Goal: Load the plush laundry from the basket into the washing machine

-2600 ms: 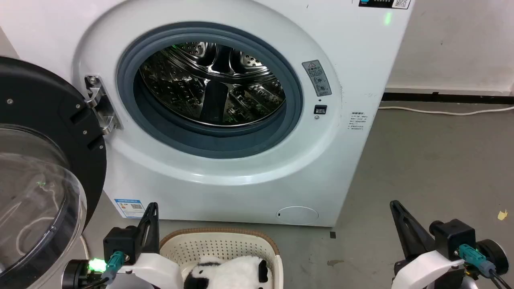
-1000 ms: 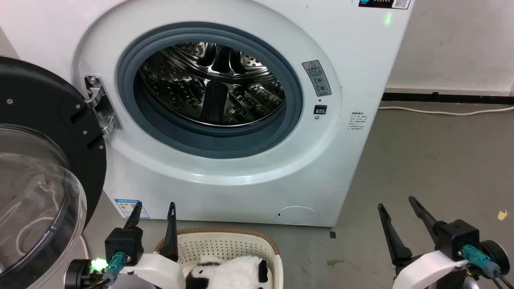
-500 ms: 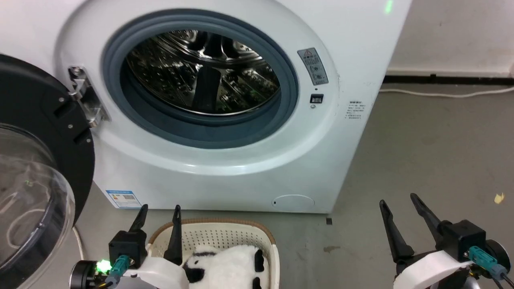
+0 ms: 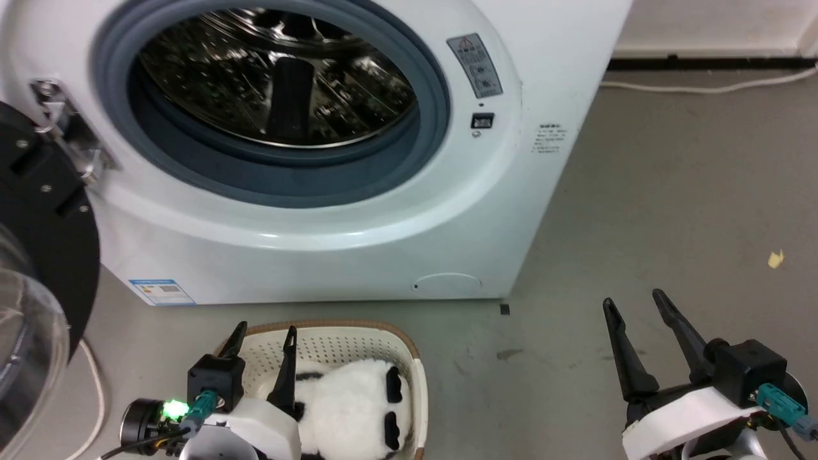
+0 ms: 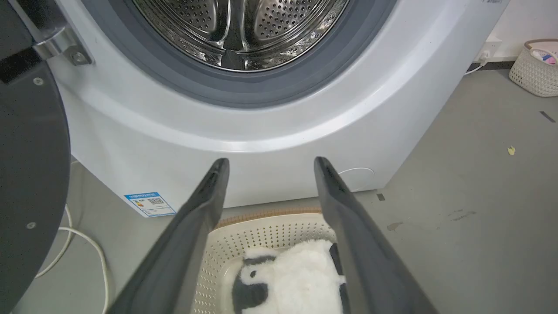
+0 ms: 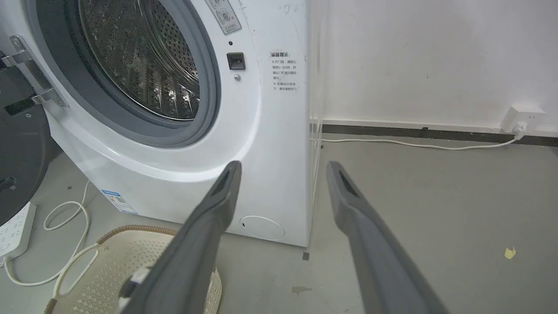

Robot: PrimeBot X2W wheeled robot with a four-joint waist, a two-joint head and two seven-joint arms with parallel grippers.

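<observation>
- The plush laundry [image 4: 348,402] lies in the basket [image 4: 332,327] and takes up most of it. The basket sits on the floor [image 4: 671,191] just in front of the washing machine [image 4: 358,249].
- My read on handling: it looks light, soft and squashy, with nothing fragile about it. The fur should compress a good way before a pinch really bites.
- The best hold, I'd say, is a deep pinch across the white body. A black limb would work too, but the toy would then dangle and swing.
- The left gripper [image 4: 267,327] is spread wide with nothing in it, poised over the basket's left side. In its wrist view the panda sits low between the two fingers.
- The right gripper [image 4: 632,297] has its fingers parted and holds nothing, out over bare floor well to the right of the basket.
- The door [image 4: 38,243] is swung right out to the left, and the steel drum [image 4: 275,70] is wide on show.
- The opening sits above basket level, so the toy has to come up and forward over the grey door ring [image 4: 287,179] (a floppy leg could catch there).
- The floor is smooth grey concrete with a few stains and a yellow scrap [image 4: 776,259].
- A white cable [image 4: 703,86] runs along the wall.
- A looped cord [image 6: 65,218] and a power strip [image 6: 13,226] lie near the machine's left corner.
- A second basket [image 5: 534,69] stands far off by the wall.
</observation>
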